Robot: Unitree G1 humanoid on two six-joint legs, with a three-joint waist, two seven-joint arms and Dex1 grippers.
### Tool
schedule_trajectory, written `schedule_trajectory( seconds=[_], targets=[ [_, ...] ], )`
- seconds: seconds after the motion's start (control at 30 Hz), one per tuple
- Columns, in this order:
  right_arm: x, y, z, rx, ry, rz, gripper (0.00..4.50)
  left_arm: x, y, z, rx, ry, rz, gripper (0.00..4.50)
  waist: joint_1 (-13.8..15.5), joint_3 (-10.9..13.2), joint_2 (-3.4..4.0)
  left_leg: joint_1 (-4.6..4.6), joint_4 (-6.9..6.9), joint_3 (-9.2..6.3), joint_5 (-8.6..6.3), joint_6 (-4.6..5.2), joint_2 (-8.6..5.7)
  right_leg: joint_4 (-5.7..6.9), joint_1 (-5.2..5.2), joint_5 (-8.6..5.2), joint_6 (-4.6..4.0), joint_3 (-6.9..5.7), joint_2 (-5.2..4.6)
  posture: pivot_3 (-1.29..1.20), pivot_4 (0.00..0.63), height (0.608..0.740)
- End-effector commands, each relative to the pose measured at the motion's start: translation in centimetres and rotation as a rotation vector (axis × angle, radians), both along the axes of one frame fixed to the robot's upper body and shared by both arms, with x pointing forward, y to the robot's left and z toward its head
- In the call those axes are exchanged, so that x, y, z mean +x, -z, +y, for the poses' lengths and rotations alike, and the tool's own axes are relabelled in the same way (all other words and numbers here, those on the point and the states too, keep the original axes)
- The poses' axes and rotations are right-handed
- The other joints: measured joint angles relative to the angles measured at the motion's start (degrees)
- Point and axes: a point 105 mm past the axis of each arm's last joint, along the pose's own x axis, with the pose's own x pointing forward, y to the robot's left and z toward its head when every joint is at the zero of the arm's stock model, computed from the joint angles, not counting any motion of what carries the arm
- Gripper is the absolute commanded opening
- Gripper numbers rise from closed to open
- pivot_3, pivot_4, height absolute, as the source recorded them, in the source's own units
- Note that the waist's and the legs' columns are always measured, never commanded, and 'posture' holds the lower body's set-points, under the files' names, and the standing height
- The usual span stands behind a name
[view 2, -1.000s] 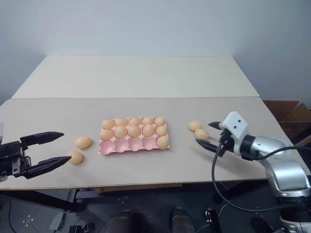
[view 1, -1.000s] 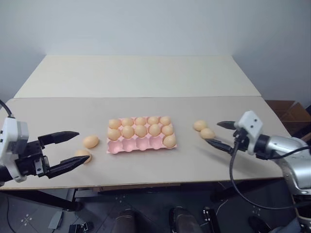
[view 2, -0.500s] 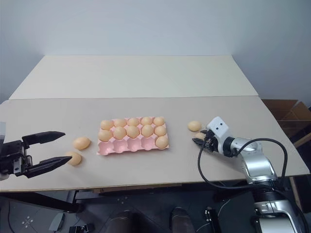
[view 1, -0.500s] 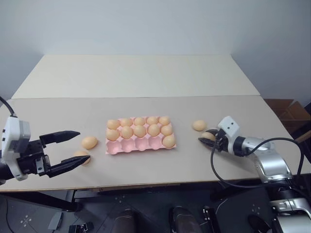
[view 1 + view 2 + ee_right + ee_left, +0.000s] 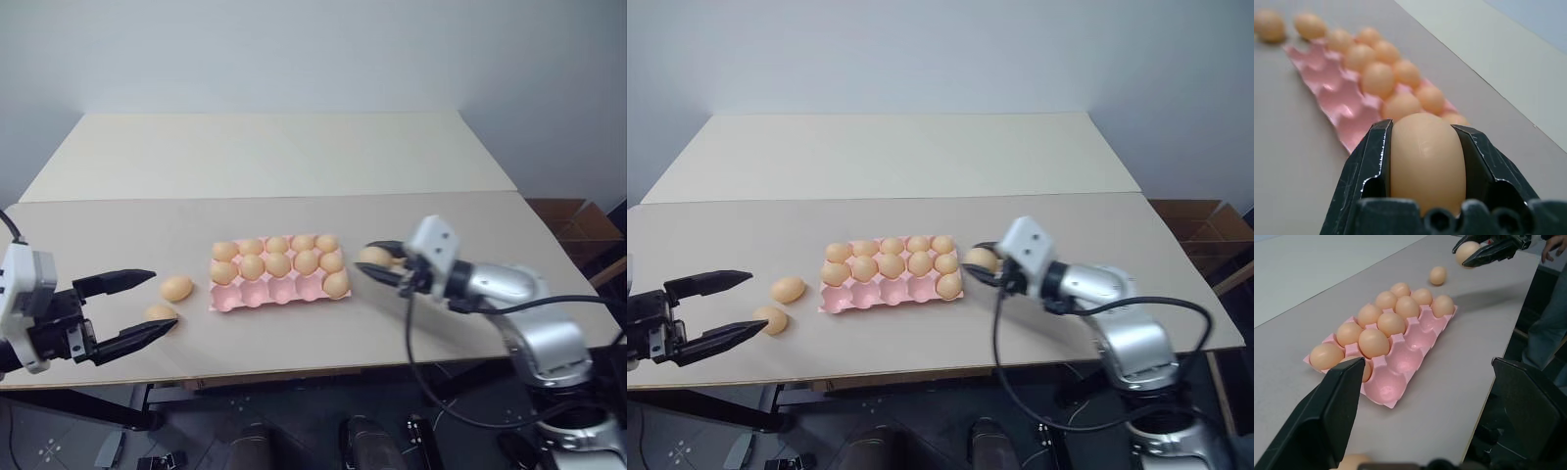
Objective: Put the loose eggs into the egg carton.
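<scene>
The pink egg carton lies mid-table, its two far rows full and most front cups empty. My right gripper is shut on a tan egg and hovers just off the carton's right end; the right wrist view shows that egg clamped between both fingers. Another loose egg rests on the table beyond the carton's right end. Two loose eggs lie left of the carton. Beside them my left gripper stands open and empty, its near finger close to the nearer egg.
A lighter board covers the table's far half. A cardboard box sits on the floor past the right edge. A person stands by the table's right side, seen in the left wrist view.
My right gripper shut on the nearer of the two eggs at the right, lifted it and carried it left to the carton's right end. The left gripper stayed put.
</scene>
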Motion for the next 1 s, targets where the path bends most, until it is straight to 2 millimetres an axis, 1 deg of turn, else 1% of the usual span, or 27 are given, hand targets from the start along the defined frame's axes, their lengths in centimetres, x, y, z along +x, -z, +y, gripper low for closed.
schedule_trajectory(
  seconds=[0.03,0.07,0.1,0.17,0.23,0.27,0.3,0.43,0.5,0.6,0.67,0.73,0.8,0.87,0.9,1.0],
  targets=[
    [0.4,0.0,3.4,-0.006,-0.003,-0.008,1.74,0.1,-0.7,-0.3,0.005,0.011,-0.042,4.50,0.06,0.00,0.01,-0.02,0.00,0.01,0.00,0.00,-0.01,0.01,-0.02,0.04,-0.07,0.01,-0.01,0.00,0.150,0.740],
    [0.8,0.2,4.2,-0.007,0.005,-0.003,1.74,0.1,-0.7,-0.3,0.005,0.012,-0.043,4.50,0.06,0.00,0.01,-0.02,0.00,0.02,0.01,-0.02,-0.02,0.02,-0.03,0.17,-0.29,0.01,-0.03,0.00,0.150,0.740],
    [1.3,0.5,4.7,-0.017,0.026,0.000,1.74,0.1,-0.7,-0.3,0.005,0.013,-0.043,4.50,0.14,0.00,0.01,-0.08,0.00,0.02,0.03,-0.05,-0.03,0.01,-0.08,0.18,-0.30,0.01,-0.03,0.00,0.150,0.740],
    [2.4,1.2,5.2,-0.050,0.076,0.009,1.74,0.1,-0.8,-0.4,0.006,0.015,-0.045,4.50,0.31,-0.01,-0.01,-0.14,0.00,0.02,0.05,-0.07,-0.10,-0.01,-0.10,0.18,-0.28,0.00,-0.09,0.00,0.150,0.740],
    [2.7,1.4,5.1,-0.067,0.097,0.021,2.39,0.1,-0.8,-0.4,0.005,0.013,-0.047,4.50,0.42,-0.02,-0.03,-0.27,0.00,0.00,0.05,-0.07,-0.14,-0.11,-0.13,0.18,-0.25,-0.06,-0.15,0.00,0.150,0.740],
    [2.6,1.3,5.1,-0.066,0.087,0.028,2.62,0.1,-0.9,-0.3,0.006,0.012,-0.048,4.50,0.44,-0.02,-0.04,-0.31,0.00,0.00,0.04,-0.07,-0.15,-0.14,-0.14,0.20,-0.21,-0.06,-0.17,0.00,0.150,0.740],
    [2.4,1.1,5.0,-0.062,0.079,0.032,3.04,0.1,-0.9,-0.3,0.006,0.009,-0.048,4.50,0.41,-0.03,-0.04,-0.38,0.00,0.00,0.04,-0.07,-0.17,-0.19,-0.16,0.29,-0.05,-0.07,-0.19,0.00,0.150,0.740],
    [1.8,0.7,5.1,-0.059,0.056,0.024,4.48,0.0,-0.9,-0.1,0.008,0.005,-0.046,4.50,0.16,-0.03,-0.04,-0.42,-0.01,0.02,0.02,-0.05,-0.13,-0.17,-0.26,0.36,0.07,-0.07,-0.15,0.00,0.150,0.740],
    [1.3,-0.1,5.1,-0.034,0.045,0.004,4.48,0.0,-0.8,-0.1,0.006,-0.001,-0.044,4.50,0.01,-0.03,-0.05,-0.40,-0.02,0.01,0.02,-0.05,-0.09,-0.07,-0.31,0.35,0.06,-0.07,-0.10,0.00,0.150,0.740],
    [0.9,-1.5,4.4,0.005,0.046,-0.023,4.48,0.1,-0.7,0.0,0.007,-0.008,-0.042,4.50,0.00,-0.03,-0.04,-0.38,-0.02,-0.03,0.03,-0.06,-0.03,0.04,-0.37,0.34,0.03,-0.07,-0.01,0.00,0.150,0.740],
    [0.4,-2.7,2.5,0.034,0.052,-0.054,4.48,0.2,-0.6,0.6,0.001,-0.035,-0.036,4.50,0.10,-0.03,-0.04,-0.37,-0.02,-0.05,0.05,-0.09,-0.03,0.05,-0.36,0.33,0.02,-0.07,0.01,0.00,0.150,0.740],
    [-0.4,-3.3,0.0,0.024,0.043,-0.090,4.48,0.2,-0.3,1.4,-0.017,-0.068,-0.031,4.50,0.53,-0.03,-0.04,-0.38,-0.02,-0.06,0.05,-0.09,-0.08,0.00,-0.31,0.32,0.03,-0.09,-0.05,0.00,0.150,0.740],
    [-1.2,-3.3,-2.5,-0.003,0.042,-0.097,4.48,0.1,-0.5,1.9,-0.078,-0.093,-0.049,4.50,0.94,-0.03,-0.04,-0.39,-0.02,-0.06,0.05,-0.09,-0.14,-0.13,-0.24,0.26,0.04,-0.14,-0.14,0.00,0.150,0.740],
    [-1.8,-3.1,-4.4,-0.029,0.049,-0.097,4.48,-0.1,-0.6,2.3,-0.121,-0.104,-0.052,4.50,0.91,-0.05,-0.09,-0.39,-0.03,-0.02,0.01,-0.04,-0.16,-0.26,-0.16,0.24,0.06,-0.13,-0.18,0.00,0.150,0.740],
    [-2.2,-3.0,-5.6,-0.035,0.053,-0.088,4.48,-0.3,-0.4,2.6,-0.110,-0.108,-0.040,4.50,0.90,-0.05,-0.11,-0.39,-0.03,-0.02,0.00,-0.03,-0.15,-0.29,-0.15,0.24,0.06,-0.12,-0.18,0.00,0.150,0.740],
    [-3.1,-2.3,-8.3,-0.057,0.069,-0.069,4.48,-0.9,0.4,3.1,-0.079,-0.120,-0.009,4.50,0.65,-0.06,-0.11,-0.31,-0.03,-0.03,0.00,-0.02,-0.13,-0.26,-0.10,0.21,0.04,-0.12,-0.15,0.00,0.150,0.740]
  ],
)
